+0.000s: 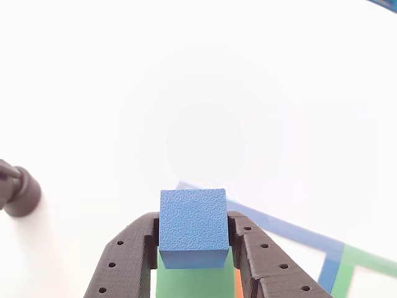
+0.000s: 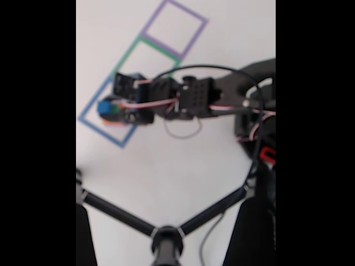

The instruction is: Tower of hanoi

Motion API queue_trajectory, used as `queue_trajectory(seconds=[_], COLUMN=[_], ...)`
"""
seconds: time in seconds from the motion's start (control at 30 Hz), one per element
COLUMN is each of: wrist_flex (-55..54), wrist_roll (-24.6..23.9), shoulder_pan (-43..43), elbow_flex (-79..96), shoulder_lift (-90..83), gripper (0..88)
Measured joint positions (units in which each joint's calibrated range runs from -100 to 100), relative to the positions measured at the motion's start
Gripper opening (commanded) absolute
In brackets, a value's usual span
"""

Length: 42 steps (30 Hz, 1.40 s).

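Note:
In the other view, the blue cube [image 1: 193, 226] sits between the two black fingers of my gripper [image 1: 193, 217], which press against its left and right sides. Directly under it is the green block [image 1: 192, 282], and a sliver of the orange block [image 1: 238, 284] shows beside the right finger. The fixed view is blurred: the gripper [image 2: 111, 108] reaches left over the small stack, with the blue cube [image 2: 104, 106] on top and orange [image 2: 115, 123] at the bottom edge. The stack stands inside the blue outline.
Flat square outlines lie on the white table: blue [image 2: 105, 130], green [image 2: 145, 58] and purple [image 2: 176, 23] in a diagonal row. A black rounded part [image 1: 18, 189] sits at the left. Black stand struts [image 2: 166, 235] cross the near table; the arm's base [image 2: 260, 111] is at right.

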Motion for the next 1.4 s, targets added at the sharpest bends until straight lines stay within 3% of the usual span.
queue_trajectory(seconds=[0.27,0.6,1.07,1.4], wrist_flex=[-0.48,-0.88,-0.80,18.46], wrist_roll=[0.00,0.00,0.00,0.00], shoulder_pan=[0.00,0.00,0.57,-0.08], elbow_flex=[0.44,0.52,0.52,-5.57], shoulder_lift=[1.01,1.10,0.51,-10.81], gripper=[6.1,18.7,20.3,18.6])
